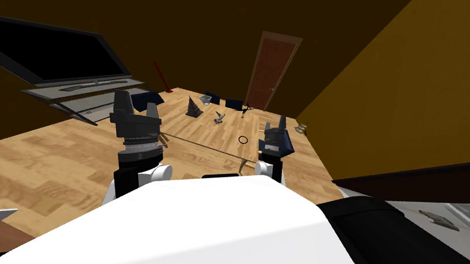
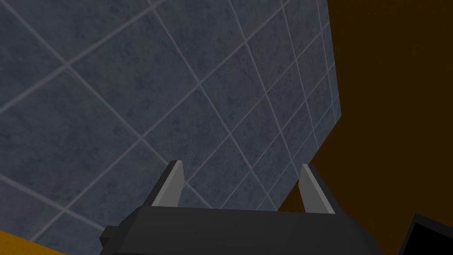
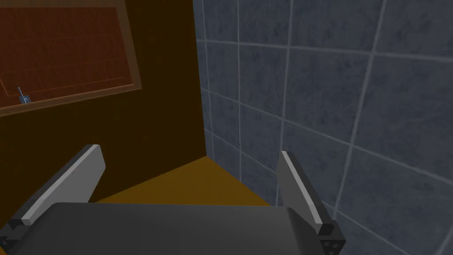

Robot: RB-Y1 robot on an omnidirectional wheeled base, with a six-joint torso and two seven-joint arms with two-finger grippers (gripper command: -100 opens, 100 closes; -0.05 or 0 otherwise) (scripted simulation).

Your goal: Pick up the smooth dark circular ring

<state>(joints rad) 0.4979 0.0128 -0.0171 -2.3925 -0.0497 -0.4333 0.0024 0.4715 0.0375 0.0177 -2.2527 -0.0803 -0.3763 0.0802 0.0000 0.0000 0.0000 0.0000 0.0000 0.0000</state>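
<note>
One dark ring (image 1: 239, 139) on the glass table (image 1: 41, 159), folks! Far behind it, three dark blue shapes (image 1: 147, 101) (image 1: 211, 97) (image 1: 234, 104), count them, plus one ridged dark cone (image 1: 194, 108), one red stick (image 1: 161, 78) and one brown door (image 1: 271, 73).

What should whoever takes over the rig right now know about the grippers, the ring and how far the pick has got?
Left gripper: open, empty, raised and aimed away from the floor.
Right gripper: open, empty, also raised.
Ring: thin and dark, lying flat on the glass table ahead of the robot, between the two arms and nearer the right one. Other small things lie beyond it, towards the door.
Done: nothing gripped yet.
Left: turn a gripper down, probably the right, bring it to the ring, close on its rim and lift.
</note>
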